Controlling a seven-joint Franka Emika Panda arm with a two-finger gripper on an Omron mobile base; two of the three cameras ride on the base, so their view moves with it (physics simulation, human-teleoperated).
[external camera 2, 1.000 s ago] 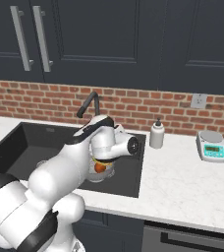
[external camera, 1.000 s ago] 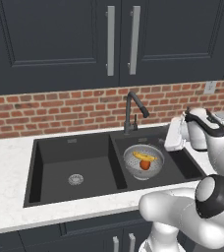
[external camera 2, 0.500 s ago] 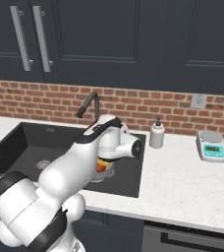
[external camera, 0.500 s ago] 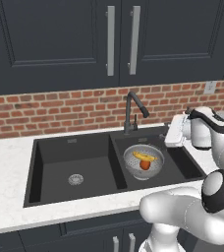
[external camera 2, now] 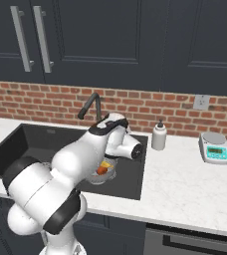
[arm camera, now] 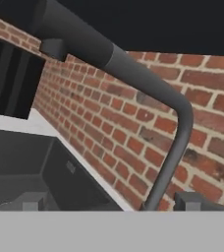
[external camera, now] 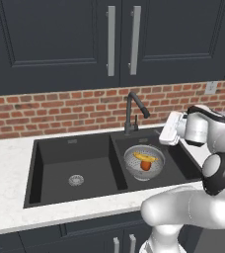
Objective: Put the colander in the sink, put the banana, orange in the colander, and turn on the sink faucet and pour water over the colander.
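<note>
Colander (external camera: 144, 162) sits in right basin of sink (external camera: 75, 150), holding banana (external camera: 144, 157) with orange (external camera: 146, 165) just in front of it; sink faucet (external camera: 133, 111) stands behind the divider against the brick wall (external camera: 60, 111); soap bottle (external camera 2: 159, 136) and scale (external camera 2: 213, 147) on counter (external camera 2: 185, 184) to the right.

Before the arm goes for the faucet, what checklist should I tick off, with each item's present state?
1. Colander sits in the right basin of the sink: ok.
2. Banana inside colander: ok.
3. Orange inside colander: ok.
4. Gripper open and holding nothing: ok.
5. Sink faucet spout over the colander: cannot tell.
6. Water running: not ok, no stream visible.
</note>
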